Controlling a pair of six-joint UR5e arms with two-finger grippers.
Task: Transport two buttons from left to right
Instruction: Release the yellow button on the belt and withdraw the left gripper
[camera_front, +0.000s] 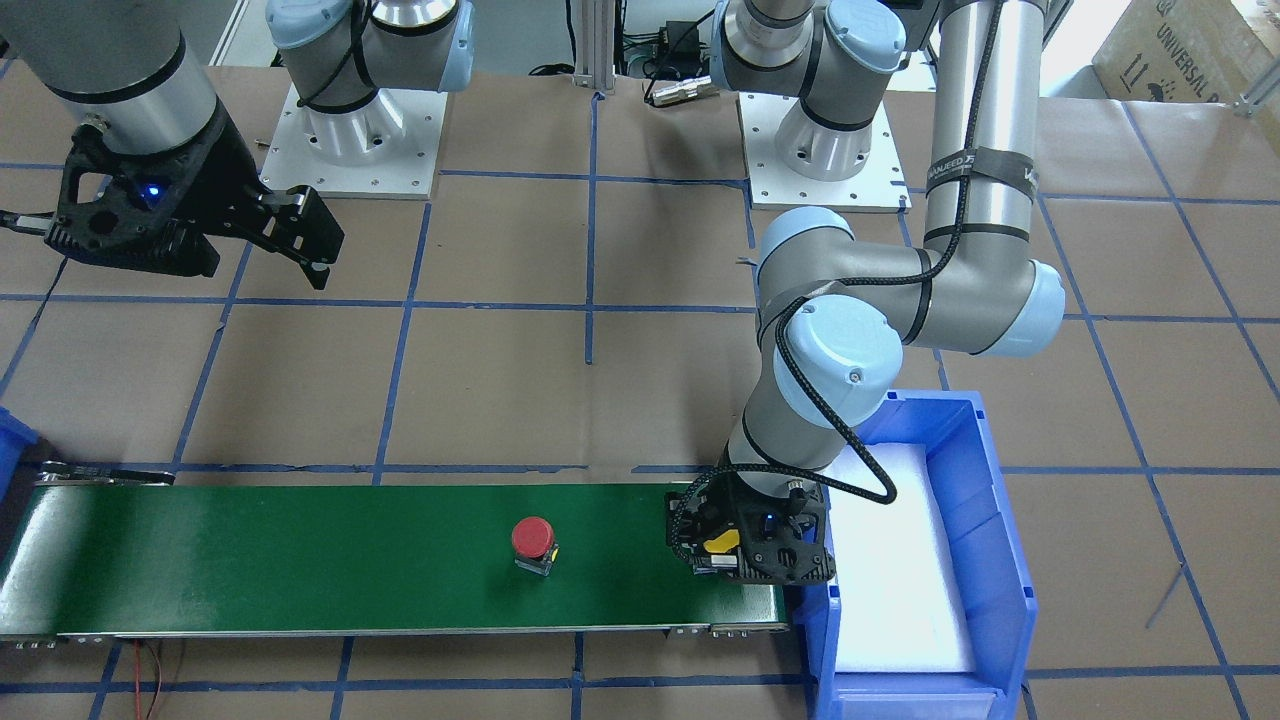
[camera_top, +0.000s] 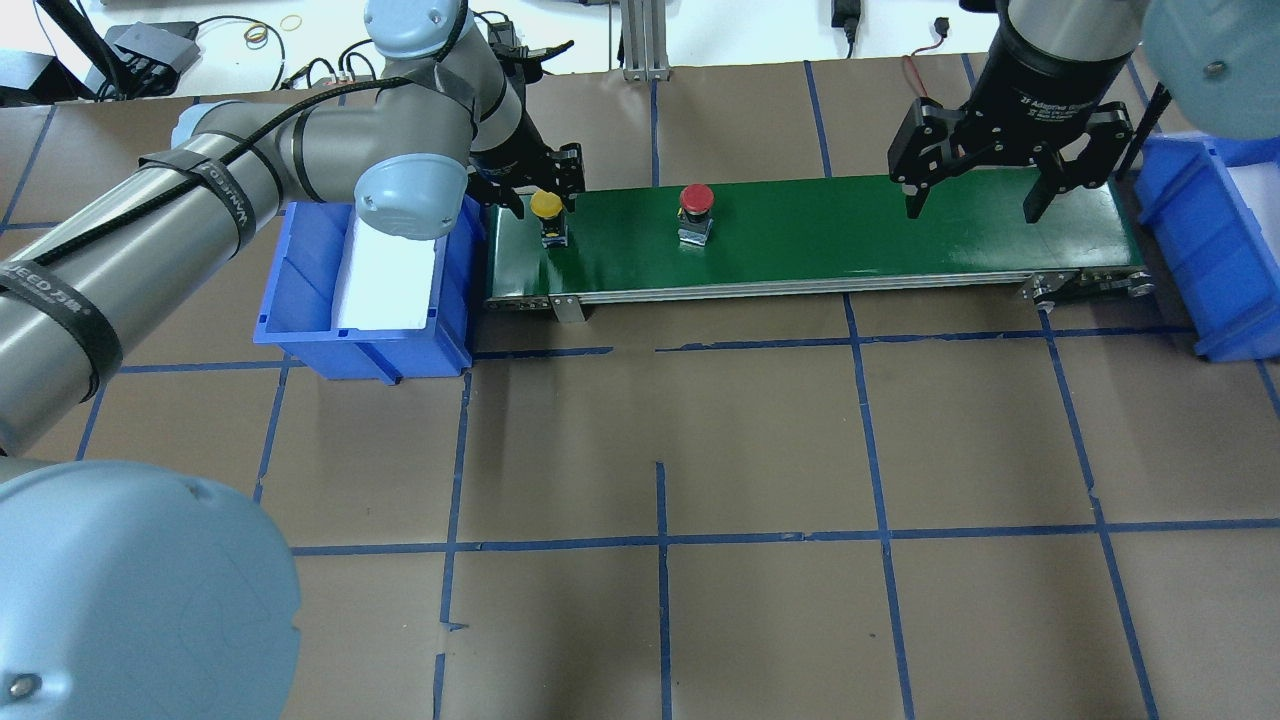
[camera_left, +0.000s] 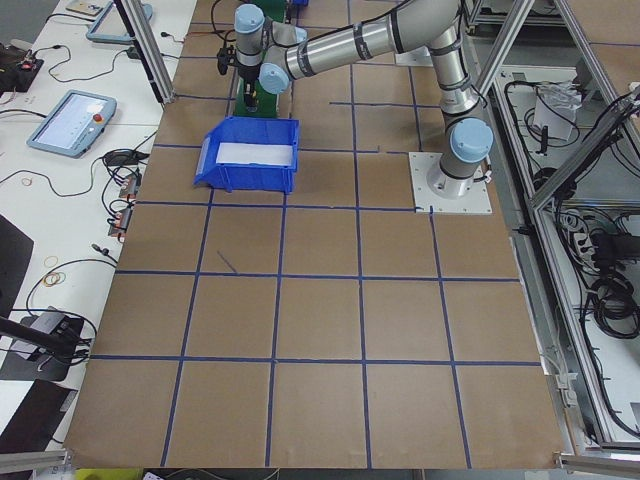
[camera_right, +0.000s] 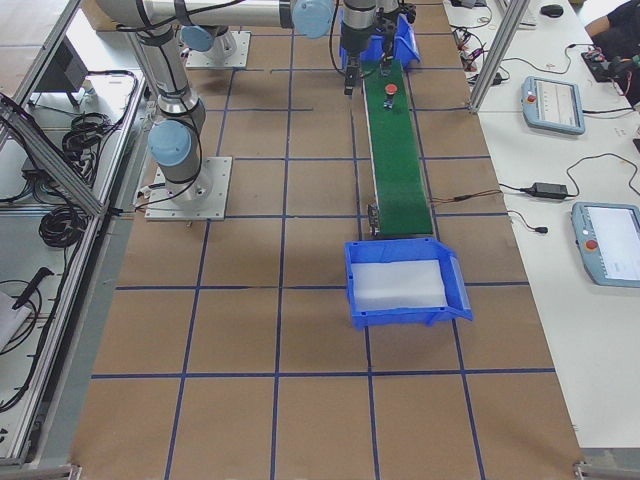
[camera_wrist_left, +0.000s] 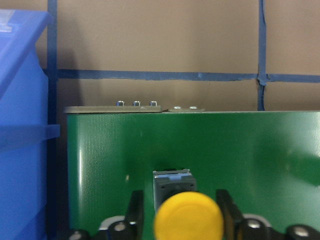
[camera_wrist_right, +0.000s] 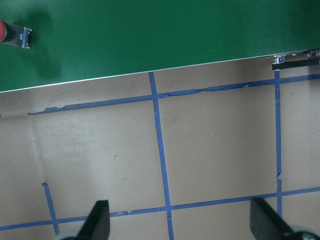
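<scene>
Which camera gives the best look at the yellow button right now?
The left wrist view: the yellow button fills the foreground, cap and body clear. Overhead shows it small on the green belt; front-facing shows only a sliver of yellow; the side views do not resolve it.

A green conveyor belt (camera_top: 900, 235) runs across the brown-papered table (camera_top: 760, 440), from 9 o'clock to 3 o'clock in the overhead view. Blue tape lines (camera_top: 662, 500) grid the paper. A blue bin (camera_top: 300, 270) with a white liner (camera_top: 390, 275) stands at the belt's 9 o'clock end. A second blue bin (camera_top: 1200, 260) stands at its 3 o'clock end. Two tablets (camera_right: 553, 104) lie on the side bench.
</scene>
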